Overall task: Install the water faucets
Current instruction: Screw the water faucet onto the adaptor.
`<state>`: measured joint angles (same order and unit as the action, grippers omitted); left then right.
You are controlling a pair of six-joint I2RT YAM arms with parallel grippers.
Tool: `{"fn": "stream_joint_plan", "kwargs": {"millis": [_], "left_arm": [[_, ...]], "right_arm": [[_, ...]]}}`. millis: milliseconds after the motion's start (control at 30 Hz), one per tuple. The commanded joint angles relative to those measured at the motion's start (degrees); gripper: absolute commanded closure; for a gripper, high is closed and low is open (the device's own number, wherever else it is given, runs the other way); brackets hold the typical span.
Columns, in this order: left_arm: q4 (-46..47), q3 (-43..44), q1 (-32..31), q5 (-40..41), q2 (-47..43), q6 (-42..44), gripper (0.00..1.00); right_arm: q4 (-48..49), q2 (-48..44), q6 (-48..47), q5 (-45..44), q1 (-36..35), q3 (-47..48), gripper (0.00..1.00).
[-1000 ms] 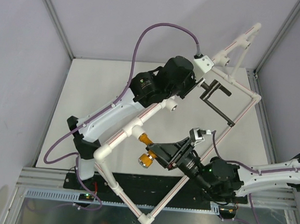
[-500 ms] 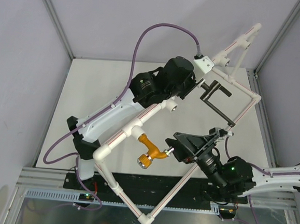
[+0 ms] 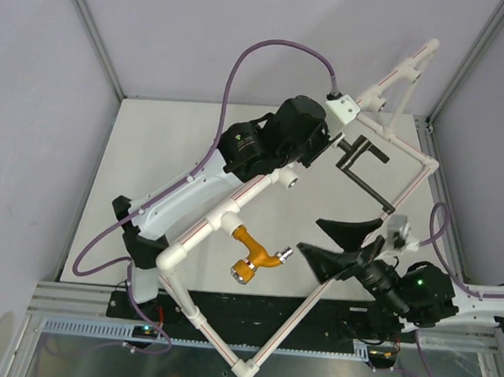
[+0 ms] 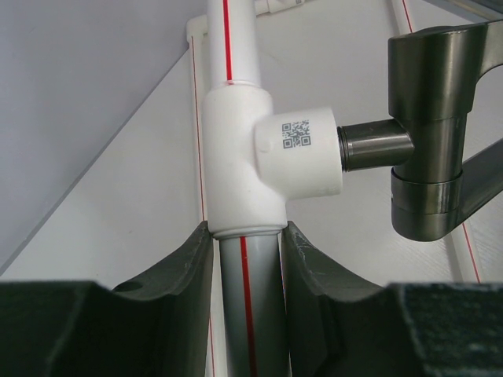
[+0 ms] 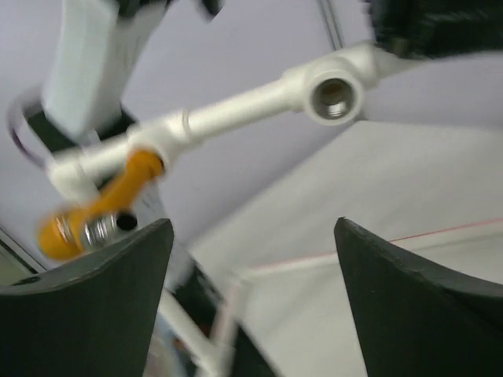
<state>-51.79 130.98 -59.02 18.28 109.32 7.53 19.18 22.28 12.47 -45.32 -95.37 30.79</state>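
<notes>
The orange-brass tap (image 3: 255, 257) juts from a white tee (image 3: 227, 219) of the pipe frame, its silver knob pointing right; in the blurred right wrist view the same tap (image 5: 100, 206) shows at the left. My right gripper (image 3: 309, 235) stands open just right of the tap, touching nothing, and its own view shows this gripper (image 5: 251, 228) empty. The black tap (image 3: 363, 162) with its long arm sits in a tee at the back; the left wrist view has it (image 4: 431, 149) screwed into the white tee (image 4: 255, 165). My left gripper (image 4: 245, 239) is shut on the frame's pipe (image 4: 250, 306) just below that tee.
The white pipe frame (image 3: 280, 330) lies slantwise across the table, with one end raised at the back right (image 3: 410, 66). An empty threaded socket (image 3: 292, 181) faces the middle, also seen as a socket (image 5: 333, 97) from the right wrist. Metal rails run along the near edge.
My right gripper let go of the orange-brass tap, opened wide and drew back to the right. The tap stays on its tee. The left arm has not moved.
</notes>
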Motion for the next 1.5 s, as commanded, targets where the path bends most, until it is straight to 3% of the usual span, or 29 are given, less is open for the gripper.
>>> {"fn": "stream_joint_plan", "kwargs": {"millis": [0,100,267,333,533,833,967,1133,1267,1333,1467], "left_arm": [[-18.27,-7.53,2.69,2.94,9.86,2.46,0.93],[-18.26,-7.74,2.69,2.98,9.91,2.49,0.93],[-18.2,-8.46,2.76,3.14,9.35,2.65,0.93],[-18.18,-8.52,2.77,3.16,9.29,2.66,0.93],[-18.26,-8.35,2.77,3.12,9.59,2.58,0.93],[-18.18,-8.46,2.77,3.04,9.42,2.61,0.93],[-18.17,-8.32,2.76,2.99,9.51,2.6,0.93],[-18.2,-8.31,2.77,2.97,9.22,2.61,0.93],[-18.18,-8.74,2.73,2.92,9.06,2.63,0.93],[-18.19,-8.81,2.76,2.86,9.07,2.57,0.93],[-18.28,-8.69,2.73,2.81,9.15,2.51,0.93]], "right_arm": [[-19.53,3.44,-37.08,16.19,-0.16,5.84,0.04],[-17.63,8.29,-50.34,13.52,-1.44,7.59,0.01],[-5.17,13.74,-74.53,11.34,-5.96,8.43,0.01],[-6.4,16.06,-81.51,11.38,-6.89,10.51,0.01],[-4.2,21.25,-88.14,12.07,-7.29,15.46,0.01],[-12.4,27.47,-91.0,12.52,-7.89,22.31,0.01],[-16.04,31.07,-90.22,12.78,-8.41,24.23,0.06],[-16.86,34.62,-89.43,12.38,-8.79,25.17,0.18],[-15.93,35.75,-89.33,11.6,-9.44,25.22,0.36],[-15.9,36.21,-89.36,10.68,-9.89,25.25,0.48],[-13.26,37.73,-87.88,6.63,-10.49,25.0,0.91]]}}
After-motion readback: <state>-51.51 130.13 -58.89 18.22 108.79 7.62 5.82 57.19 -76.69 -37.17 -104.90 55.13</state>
